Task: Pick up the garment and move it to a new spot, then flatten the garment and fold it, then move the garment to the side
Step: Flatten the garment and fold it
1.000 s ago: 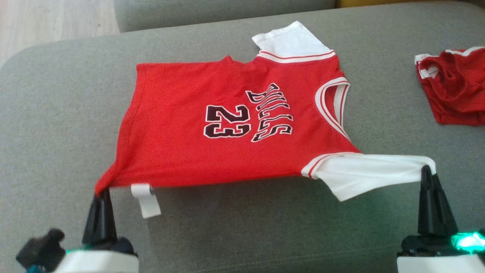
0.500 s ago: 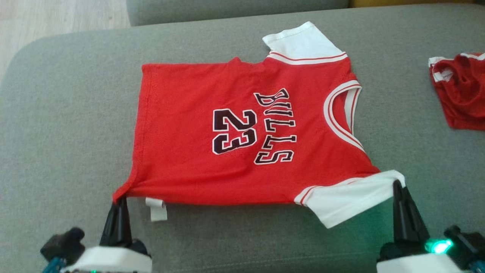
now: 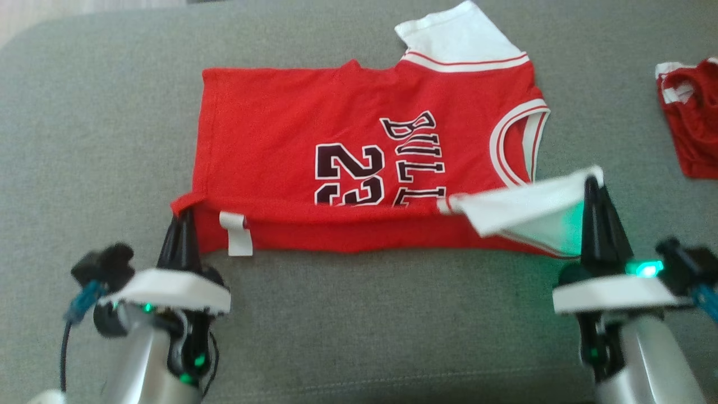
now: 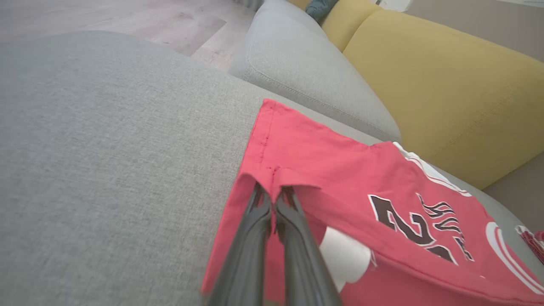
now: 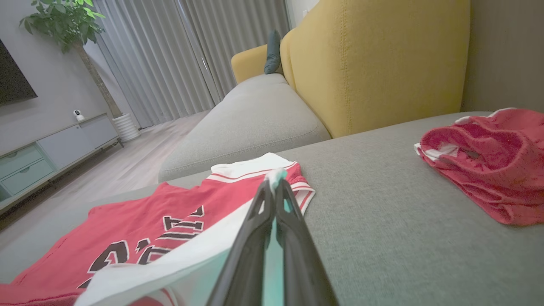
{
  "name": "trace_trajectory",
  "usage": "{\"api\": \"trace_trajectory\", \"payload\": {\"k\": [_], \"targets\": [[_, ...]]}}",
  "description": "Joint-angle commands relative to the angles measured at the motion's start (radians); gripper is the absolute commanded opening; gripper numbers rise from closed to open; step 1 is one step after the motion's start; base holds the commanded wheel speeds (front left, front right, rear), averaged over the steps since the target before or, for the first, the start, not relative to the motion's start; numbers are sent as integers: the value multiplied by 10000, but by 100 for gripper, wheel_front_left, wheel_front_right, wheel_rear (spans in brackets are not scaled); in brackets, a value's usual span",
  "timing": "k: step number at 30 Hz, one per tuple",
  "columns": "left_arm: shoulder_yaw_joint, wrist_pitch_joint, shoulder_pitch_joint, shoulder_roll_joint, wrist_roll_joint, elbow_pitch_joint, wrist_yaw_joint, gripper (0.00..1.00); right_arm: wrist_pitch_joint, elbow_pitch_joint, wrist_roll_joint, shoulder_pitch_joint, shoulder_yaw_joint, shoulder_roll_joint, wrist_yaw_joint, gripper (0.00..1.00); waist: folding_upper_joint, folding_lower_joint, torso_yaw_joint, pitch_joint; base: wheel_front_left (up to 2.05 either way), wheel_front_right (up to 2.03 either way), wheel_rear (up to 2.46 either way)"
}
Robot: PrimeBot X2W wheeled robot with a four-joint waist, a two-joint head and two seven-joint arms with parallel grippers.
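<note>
jersey [image 3: 280, 129], grey sofa [image 3: 359, 325], maybe wood floor [image 4: 106, 17]

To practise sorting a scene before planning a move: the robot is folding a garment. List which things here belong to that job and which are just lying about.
Belongs to the job: the red jersey; the left gripper, shut on its hem corner; the right gripper, shut on its white sleeve.
Lying about: the crumpled red shorts; the yellow sofa back; the potted plant.
</note>
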Motion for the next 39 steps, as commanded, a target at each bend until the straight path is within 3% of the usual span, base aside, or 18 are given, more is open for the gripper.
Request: {"api": "trace_trajectory", "payload": {"k": [1, 12, 13, 14, 15, 16, 17, 27, 33, 39], "targets": [[256, -61, -580, 57, 71, 14, -40, 0, -53, -50, -47, -565, 186, -74, 65, 0, 0, 1, 0, 127, 0, 0, 0], [439, -61, -2002, 57, 345, 1625, -159, 0, -54, 2950, -416, -2895, 375, -74, 65, 0, 0, 1, 20, 514, 0, 0, 0], [424, -61, -2025, 57, 350, 1652, -159, 13, -54, 3213, -433, -3051, 399, -74, 65, 0, 0, 1, 37, 519, 0, 0, 0], [415, -61, -2041, 57, 382, 1635, -142, 36, -54, 3461, -439, -3214, 420, -74, 65, 0, 0, 1, 52, 526, 0, 0, 0], [406, -61, -2039, 57, 415, 1594, -126, 64, -54, 3773, -475, -3369, 460, -74, 65, 15, 0, 1, 70, 525, 0, 0, 0], [390, -61, -2019, 57, 435, 1530, -123, 100, -54, 4071, -488, -3533, 477, -74, 65, 43, 0, 1, 89, 517, 0, 0, 0], [378, -61, -1988, 57, 445, 1446, -120, 100, -54, 4360, -503, -3701, 508, -74, 65, 100, 0, 1, 109, 504, 0, 0, 0], [159, -61, -997, 57, 548, 204, -79, 100, -54, 6165, -654, -5021, 568, -74, 65, 100, 0, 1, 325, 227, 0, 0, 0], [57, -30, -366, 78, 640, 96, -78, 100, -55, 5599, -943, -4953, 148, -74, 65, 100, 0, 1, 409, -83, 0, 0, 0], [12, 741, -124, 241, 499, 410, -4, 100, -55, 4440, -934, -4276, 210, -74, 65, 100, 0, 1, 344, -357, 0, 0, 0]]}}
